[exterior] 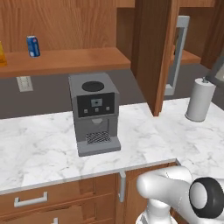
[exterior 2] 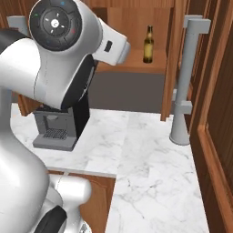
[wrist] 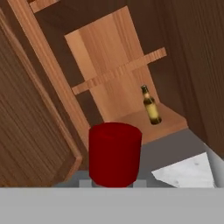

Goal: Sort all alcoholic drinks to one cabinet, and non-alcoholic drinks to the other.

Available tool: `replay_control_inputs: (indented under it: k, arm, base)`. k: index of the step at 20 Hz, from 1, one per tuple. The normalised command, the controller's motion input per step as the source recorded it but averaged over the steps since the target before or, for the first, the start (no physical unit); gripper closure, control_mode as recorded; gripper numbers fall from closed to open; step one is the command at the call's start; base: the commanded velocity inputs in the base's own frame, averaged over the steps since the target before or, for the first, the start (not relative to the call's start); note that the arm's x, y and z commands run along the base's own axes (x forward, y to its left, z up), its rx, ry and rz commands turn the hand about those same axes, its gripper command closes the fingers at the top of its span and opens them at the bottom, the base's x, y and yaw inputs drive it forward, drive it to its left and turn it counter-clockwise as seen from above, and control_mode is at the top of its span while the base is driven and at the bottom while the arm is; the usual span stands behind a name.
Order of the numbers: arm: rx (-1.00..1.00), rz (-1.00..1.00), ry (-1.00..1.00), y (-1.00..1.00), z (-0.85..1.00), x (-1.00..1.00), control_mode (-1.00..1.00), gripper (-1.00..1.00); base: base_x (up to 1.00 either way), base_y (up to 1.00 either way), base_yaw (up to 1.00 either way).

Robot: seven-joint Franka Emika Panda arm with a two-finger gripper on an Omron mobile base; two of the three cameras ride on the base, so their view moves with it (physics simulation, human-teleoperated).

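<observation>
A red-capped grey bottle (wrist: 114, 152) stands close up at the bottom middle of the hand view, and my gripper (wrist: 113, 183) is shut on it below the cap, fingers hidden. Beyond it, a slim brown beer bottle (wrist: 151, 106) stands upright on the lower shelf of the open right cabinet (wrist: 162, 124). From the right base view the same beer bottle (exterior 2: 148, 44) shows past my arm. A blue soda can (exterior: 33, 46) stands on the left cabinet shelf (exterior: 70, 60). A yellow carton (exterior: 1, 54) peeks in at that shelf's left edge.
A grey coffee machine (exterior: 94, 113) stands on the marble counter (exterior: 39, 148). A paper towel roll (exterior: 200, 100) stands at the counter's right. The open cabinet door (exterior: 151, 52) with its grey handle (exterior: 177, 54) juts out between the two cabinets.
</observation>
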Motion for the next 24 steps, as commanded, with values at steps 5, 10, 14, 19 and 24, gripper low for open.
replay_control_inputs:
  k: [5, 10, 14, 19, 24]
  arm:
    - [0.04, -0.05, -0.02, 0.0, 0.0, 0.76, -1.0, 1.0]
    - [0.06, -0.01, -0.02, -0.11, 0.0, 0.66, -1.0, 1.0]
    - [0.04, 0.0, -0.03, -0.23, 0.0, 0.56, -1.0, 1.0]
    - [0.0, 0.1, -0.06, -0.23, 0.0, 0.59, -1.0, 1.0]
    - [0.0, 0.17, -0.11, -0.02, 0.0, 0.49, -1.0, 1.0]
  base:
    - [0.0, 0.0, 0.0]
    - [0.0, 0.0, 0.0]
    - [0.0, 0.0, 0.0]
    - [0.0, 0.0, 0.0]
    - [0.0, 0.0, 0.0]
